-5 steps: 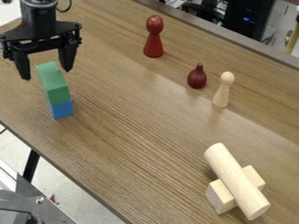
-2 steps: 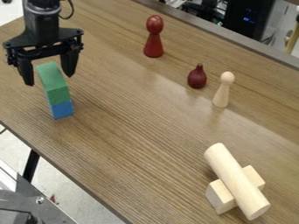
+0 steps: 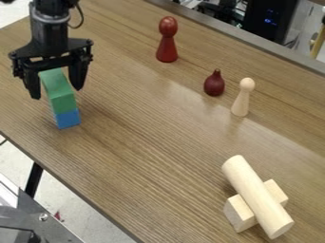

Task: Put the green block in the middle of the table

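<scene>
Green block: here it is, the green block, out toward 10 o'clock in the view, sitting on top of the blue block!
Claw: the claw is released, its two fingers spread, one on the green block's 9 o'clock side, the other on its 3 o'clock side.
Green block's line: lengthwise it goes, the near end pointing between 5 and 6 o'clock, the far end between 11 and 12.
Red figure: standing at 12 o'clock on the counter, the red figure.
Dark red bulb: between 1 and 2, the dark red bulb.
Pale peg: upright between 2 and 3, the pale peg.
Wooden cylinder: between 4 and 5, the wooden cylinder lies across a pale block!
</scene>
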Controlling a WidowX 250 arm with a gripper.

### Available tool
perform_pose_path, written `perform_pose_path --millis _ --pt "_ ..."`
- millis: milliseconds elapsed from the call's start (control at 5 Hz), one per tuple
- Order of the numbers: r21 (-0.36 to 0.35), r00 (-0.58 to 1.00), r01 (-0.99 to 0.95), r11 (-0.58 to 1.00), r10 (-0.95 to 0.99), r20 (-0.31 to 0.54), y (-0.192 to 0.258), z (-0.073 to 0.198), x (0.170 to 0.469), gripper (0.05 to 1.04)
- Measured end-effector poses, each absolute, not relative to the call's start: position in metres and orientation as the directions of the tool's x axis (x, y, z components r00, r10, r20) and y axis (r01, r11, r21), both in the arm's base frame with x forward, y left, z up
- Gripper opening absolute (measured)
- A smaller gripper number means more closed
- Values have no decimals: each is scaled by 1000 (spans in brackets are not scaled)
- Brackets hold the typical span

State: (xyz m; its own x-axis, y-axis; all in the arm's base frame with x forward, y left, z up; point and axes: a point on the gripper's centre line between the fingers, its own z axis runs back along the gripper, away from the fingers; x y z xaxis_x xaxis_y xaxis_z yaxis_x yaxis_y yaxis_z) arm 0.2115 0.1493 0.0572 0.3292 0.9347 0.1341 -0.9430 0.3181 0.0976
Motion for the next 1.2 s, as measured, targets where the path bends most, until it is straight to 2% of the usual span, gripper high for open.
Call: perform_pose_path --millis 200,400,600,800,1200 --pt "135 330 -940 312 934 136 153 42 212 999" --pt "151 329 -940 306 930 164 161 37 218 961" --pt "171 327 -939 297 927 185 166 34 217 735" --pt "153 315 -945 289 930 189 166 34 220 614" --pt "134 319 -944 302 939 132 159 38 216 613"
